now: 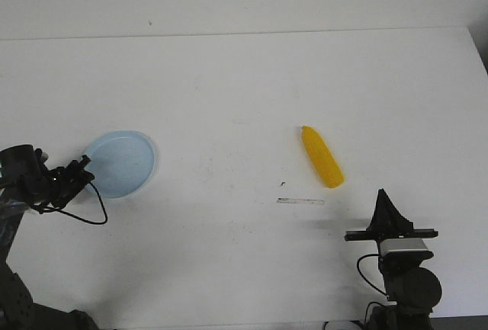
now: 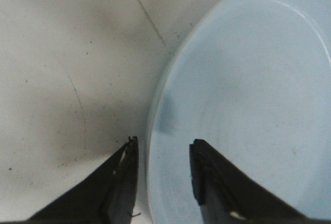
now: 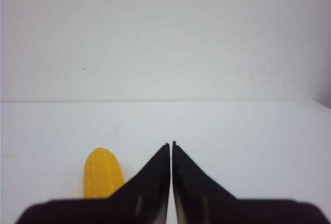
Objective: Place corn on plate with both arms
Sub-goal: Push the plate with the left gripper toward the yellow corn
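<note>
The pale blue plate (image 1: 122, 164) lies on the white table at the left. My left gripper (image 1: 82, 167) is at its near-left rim. In the left wrist view the gripper (image 2: 163, 144) is open, one finger outside the rim and the other over the inside of the plate (image 2: 248, 89). The yellow corn (image 1: 322, 156) lies on the table right of centre, its tapered end pointing away. My right gripper (image 1: 382, 195) is shut and empty, nearer the front edge and to the right of the corn. In the right wrist view the corn (image 3: 102, 175) sits beside the shut gripper (image 3: 171, 143).
A small clear strip (image 1: 300, 201) lies on the table just in front of the corn. A black cable (image 1: 93, 212) loops down from the left arm. The table's far edge meets a plain white wall.
</note>
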`<action>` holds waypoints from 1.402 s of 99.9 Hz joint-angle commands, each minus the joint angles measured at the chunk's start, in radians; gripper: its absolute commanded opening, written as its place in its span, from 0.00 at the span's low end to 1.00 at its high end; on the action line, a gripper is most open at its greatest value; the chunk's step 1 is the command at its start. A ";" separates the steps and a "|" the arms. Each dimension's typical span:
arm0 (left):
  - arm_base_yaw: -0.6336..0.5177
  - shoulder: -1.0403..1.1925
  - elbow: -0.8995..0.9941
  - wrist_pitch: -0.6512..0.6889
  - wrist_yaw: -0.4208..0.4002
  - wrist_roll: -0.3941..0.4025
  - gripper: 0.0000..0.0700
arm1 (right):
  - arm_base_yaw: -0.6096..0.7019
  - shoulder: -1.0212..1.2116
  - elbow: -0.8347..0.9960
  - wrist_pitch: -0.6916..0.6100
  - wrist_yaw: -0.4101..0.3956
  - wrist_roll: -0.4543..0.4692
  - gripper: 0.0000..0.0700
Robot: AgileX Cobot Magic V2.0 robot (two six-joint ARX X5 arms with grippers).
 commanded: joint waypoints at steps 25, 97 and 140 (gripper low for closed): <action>-0.017 0.032 0.015 0.002 -0.003 0.002 0.11 | 0.001 0.000 -0.001 0.011 0.000 -0.005 0.01; -0.057 -0.014 0.015 -0.032 0.031 -0.031 0.00 | 0.001 0.000 -0.001 0.011 0.000 -0.005 0.01; -0.408 -0.086 0.015 0.059 0.035 -0.123 0.00 | 0.001 0.000 -0.001 0.011 0.000 -0.005 0.01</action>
